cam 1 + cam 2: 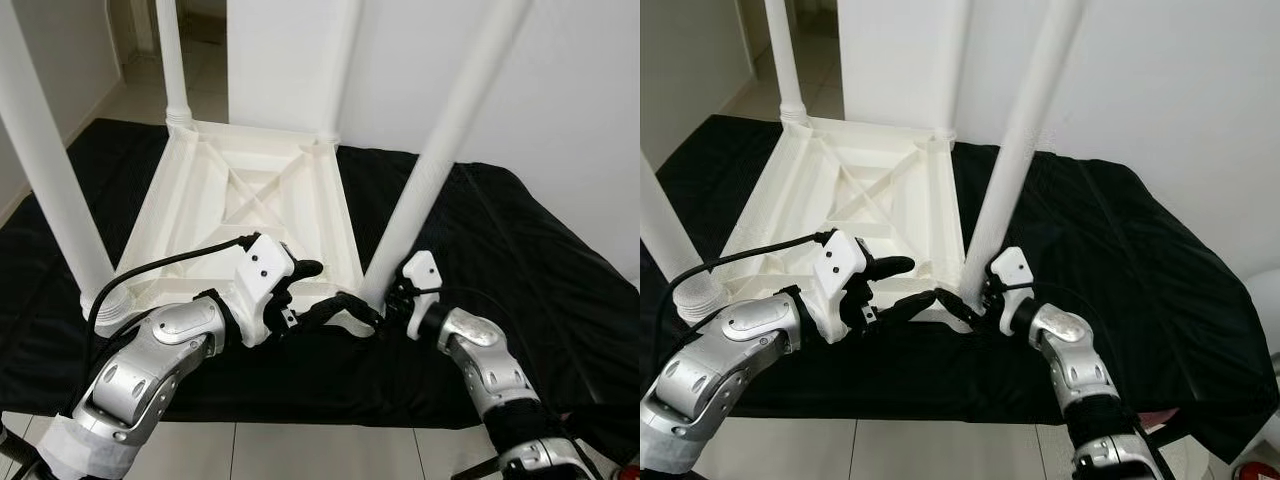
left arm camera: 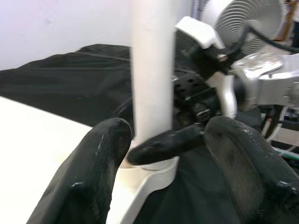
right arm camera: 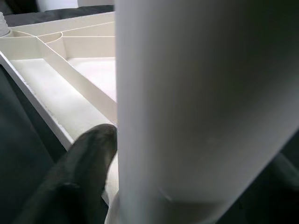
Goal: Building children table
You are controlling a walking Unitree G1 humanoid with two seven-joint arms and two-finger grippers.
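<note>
**Inspector:** Upturned white tabletop [image 1: 250,200] lies on the black cloth [image 1: 500,260]. Right gripper [image 1: 970,300] clamped on the near-right leg [image 1: 420,190] at its base.

**Assistant:** Left gripper [image 2: 159,154] fingers apart beside it. Keep the leg plumb while twisting it home.

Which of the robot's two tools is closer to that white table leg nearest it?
Right. The right tool is at the base of the near right leg, one finger beside it. The left tool sits farther left over the upturned tabletop, its fingers apart.
</note>
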